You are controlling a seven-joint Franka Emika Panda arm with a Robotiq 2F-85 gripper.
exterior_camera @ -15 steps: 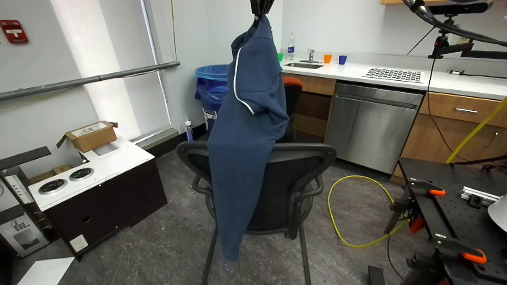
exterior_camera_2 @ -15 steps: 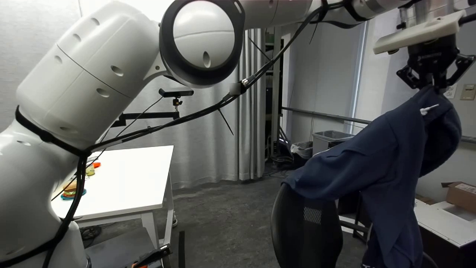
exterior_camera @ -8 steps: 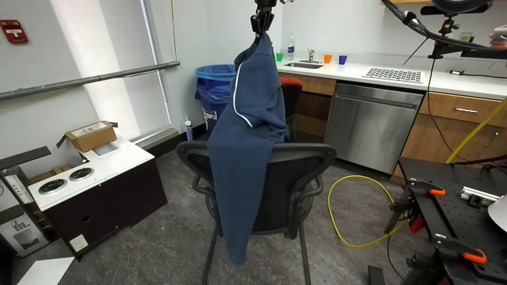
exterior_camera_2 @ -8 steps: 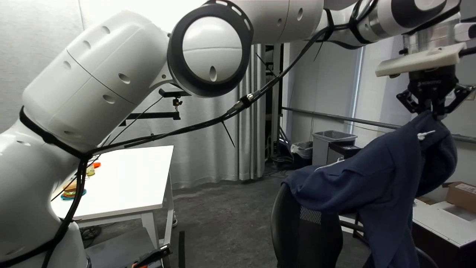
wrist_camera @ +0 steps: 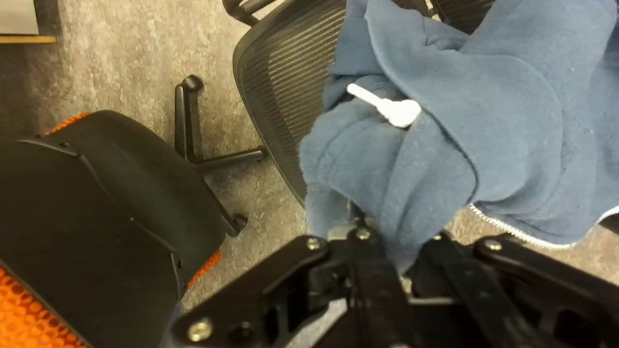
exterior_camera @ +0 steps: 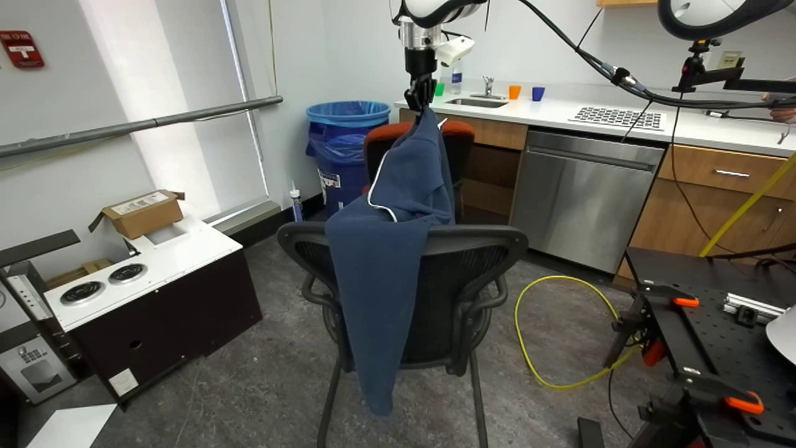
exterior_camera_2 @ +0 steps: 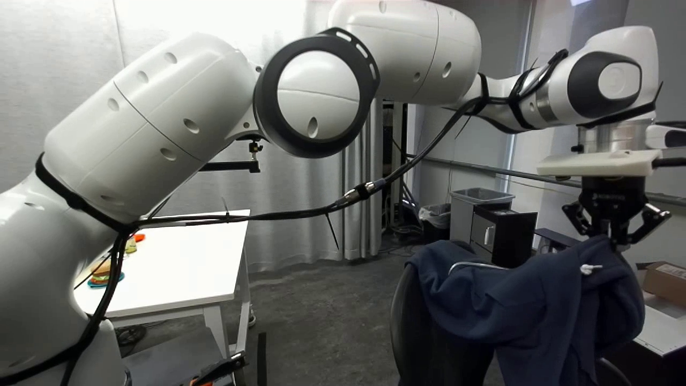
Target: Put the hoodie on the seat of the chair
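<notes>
Chair (exterior_camera: 435, 305): up close in an exterior view, its back to the camera, your hoodie (exterior_camera: 379, 280) slung over the top edge. One long tail (sleeve, I think) hangs down outside, the rest is bunched on the seat (wrist_camera: 275, 82) side.
Hoodie: soft, floppy, probably light, nothing to break. Expect it to trail wherever you tug, though I'd bet the top edge drags on it a bit.
Seat: mesh shows beside the cloth in the wrist view; can't tell how much fabric rests on it.
Cord (wrist_camera: 399, 112): white, knotted, near your pinch. Thick folded cloth there, so imo a decent hold; if the tail won't follow, you might want a second grab on it, close to the top edge.
Gripper (wrist_camera: 399, 237): clamped on a peak of hoodie, pointing straight down.
Arm (exterior_camera_2: 396, 51): arched out and over, bent at the wrist (exterior_camera_2: 611, 80). I'd say you've got room to go lower.
Orange chair (exterior_camera: 460, 149): close behind the gripper, so mind it if you pull that way.
Bin (exterior_camera: 336, 119): farther back, prob no bother.
</notes>
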